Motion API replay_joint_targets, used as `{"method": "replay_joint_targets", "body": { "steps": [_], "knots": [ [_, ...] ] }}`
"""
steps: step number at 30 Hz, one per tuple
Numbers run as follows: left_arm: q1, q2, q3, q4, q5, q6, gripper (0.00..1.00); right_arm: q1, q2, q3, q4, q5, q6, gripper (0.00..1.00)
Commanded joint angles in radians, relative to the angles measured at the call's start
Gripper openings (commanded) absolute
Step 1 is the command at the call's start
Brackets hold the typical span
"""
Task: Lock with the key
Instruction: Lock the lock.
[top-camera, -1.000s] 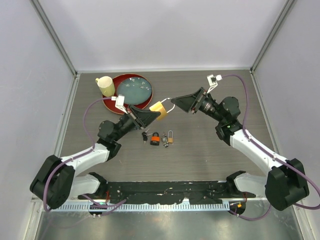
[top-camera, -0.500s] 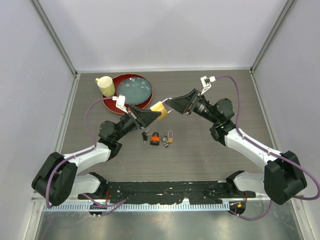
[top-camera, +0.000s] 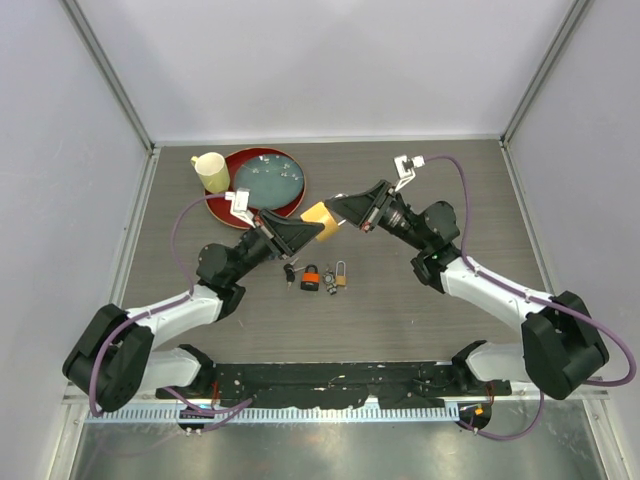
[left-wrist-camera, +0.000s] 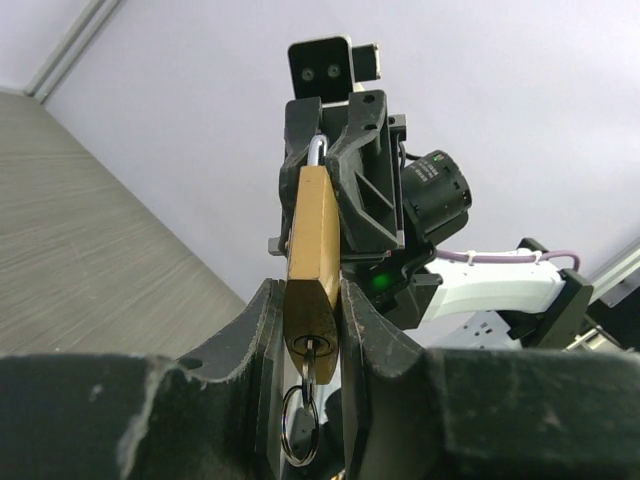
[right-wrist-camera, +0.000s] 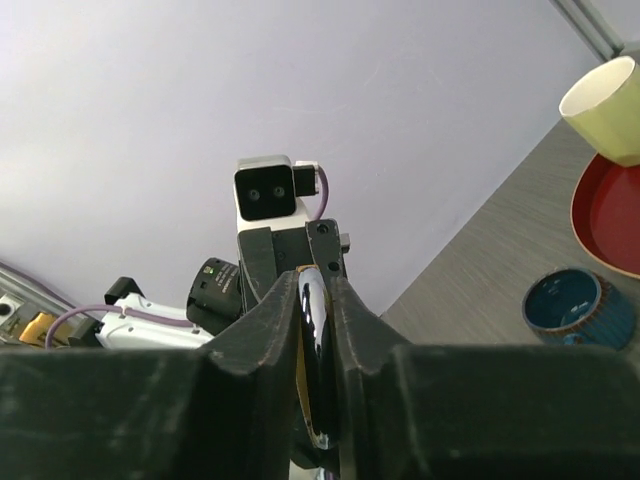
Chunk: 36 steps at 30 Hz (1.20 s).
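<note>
Counter: a grey wooden counter (top-camera: 400, 310) with pale walls around it.
Lock: the big brass padlock (left-wrist-camera: 314, 230) is up in the air between the two arms, not on the counter.
Left gripper (left-wrist-camera: 311, 312): clenched on the padlock's body, with the keyhole end facing us.
Right gripper (right-wrist-camera: 315, 292): closed on the padlock's silver loop (right-wrist-camera: 318, 330) at the other end.
Key: a small key with a ring (left-wrist-camera: 298, 425) hangs from the keyhole.
What could go wrong: we think the padlock may slip if one arm pulls or twists too hard. A bump could shake the key out.
Nearby: a small orange padlock (top-camera: 311, 277), a tiny brass padlock (top-camera: 341, 274) and some dark keys (top-camera: 290, 270) lie below. A round red tray (right-wrist-camera: 610, 215), a blue dish (top-camera: 268, 180) and a pale yellow cup (top-camera: 210, 172) sit farther back.
In the way: nothing, we think.
</note>
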Motion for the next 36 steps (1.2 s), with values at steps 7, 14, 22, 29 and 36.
{"method": "replay_joint_targets", "body": {
  "steps": [7,14,22,29,36],
  "knots": [
    [-0.006,-0.033,0.030,0.211,-0.013,0.028,0.00,0.020,-0.086,-0.010,0.058,0.107,-0.030,0.02],
    [-0.006,-0.051,0.024,0.174,0.008,0.054,0.01,0.022,-0.084,0.013,0.003,0.078,-0.059,0.02],
    [-0.004,-0.164,0.058,-0.094,0.081,0.193,0.32,0.017,-0.139,0.068,-0.161,0.069,-0.169,0.01],
    [-0.002,-0.312,0.151,-0.599,0.081,0.425,0.63,-0.009,-0.170,0.155,-0.363,-0.012,-0.281,0.01],
    [0.011,-0.337,0.343,-1.065,0.154,0.669,0.82,-0.044,-0.144,0.321,-0.652,-0.211,-0.494,0.01]
  ]
}}
